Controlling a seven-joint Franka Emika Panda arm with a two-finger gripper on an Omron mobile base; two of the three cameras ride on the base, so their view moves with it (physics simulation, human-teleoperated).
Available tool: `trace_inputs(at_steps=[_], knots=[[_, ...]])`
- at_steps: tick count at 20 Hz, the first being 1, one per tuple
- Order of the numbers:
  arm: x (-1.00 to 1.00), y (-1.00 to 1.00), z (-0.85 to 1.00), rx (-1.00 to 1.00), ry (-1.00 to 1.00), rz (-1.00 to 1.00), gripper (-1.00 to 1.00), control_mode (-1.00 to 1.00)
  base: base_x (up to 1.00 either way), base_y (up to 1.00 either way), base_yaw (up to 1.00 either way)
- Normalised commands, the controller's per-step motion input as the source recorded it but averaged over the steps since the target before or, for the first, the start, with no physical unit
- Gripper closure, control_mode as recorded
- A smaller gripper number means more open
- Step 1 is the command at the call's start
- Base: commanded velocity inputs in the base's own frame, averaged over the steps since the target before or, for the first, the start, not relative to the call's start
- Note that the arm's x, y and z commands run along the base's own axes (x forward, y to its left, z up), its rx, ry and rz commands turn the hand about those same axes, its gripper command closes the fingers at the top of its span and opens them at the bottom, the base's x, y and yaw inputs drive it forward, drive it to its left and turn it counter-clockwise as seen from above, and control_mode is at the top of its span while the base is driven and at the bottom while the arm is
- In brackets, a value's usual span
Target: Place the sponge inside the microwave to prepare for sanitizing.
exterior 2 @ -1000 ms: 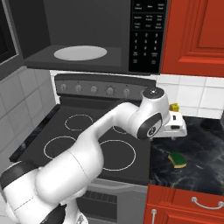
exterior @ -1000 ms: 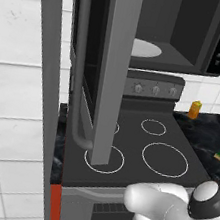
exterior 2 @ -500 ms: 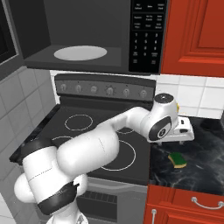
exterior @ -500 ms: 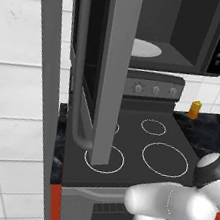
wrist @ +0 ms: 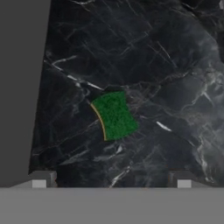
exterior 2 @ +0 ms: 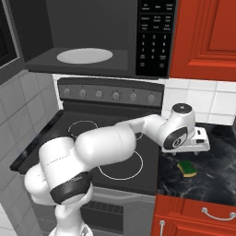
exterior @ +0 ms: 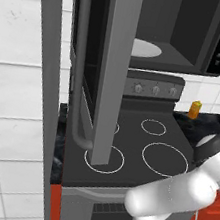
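Observation:
The sponge (exterior 2: pixel 186 168) lies green side up on the black marble counter (exterior 2: pixel 216 175), just right of the stove. In the hand view the sponge (wrist: pixel 114 115) sits in the middle, its yellow edge showing on the left. My gripper (exterior 2: pixel 195 150) hangs a little above the sponge, pointing down, open and holding nothing. Its fingertips (wrist: pixel 40 179) stand wide apart, and the gripper (wrist: pixel 111 180) is clear of the sponge. The microwave (exterior 2: pixel 154 41) hangs above the stove with its white turntable (exterior 2: pixel 84 56) exposed. Its door (exterior: pixel 113 72) is swung fully open to the left.
The black stove (exterior 2: pixel 92 138) with ring burners lies left of the counter. A small orange-yellow object (exterior: pixel 194 109) stands at the counter's back. Red cabinets (exterior 2: pixel 203 37) hang right of the microwave, and red drawers (exterior 2: pixel 198 216) sit below the counter.
The arm has swung right and slightly down, carrying the open gripper from the stove's edge to a spot over the sponge. The sponge has not moved.

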Motion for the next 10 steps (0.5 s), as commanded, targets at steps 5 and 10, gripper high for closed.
trace_inputs(at_steps=[5,10], knots=[[0.13,0.0,-0.07,0.08,0.0,0.06,-1.0,-1.0,0.0,0.0,0.0],[0.16,0.0,-0.16,0.0,0.0,0.01,-1.0,-1.0,0.0,0.0,0.0]])
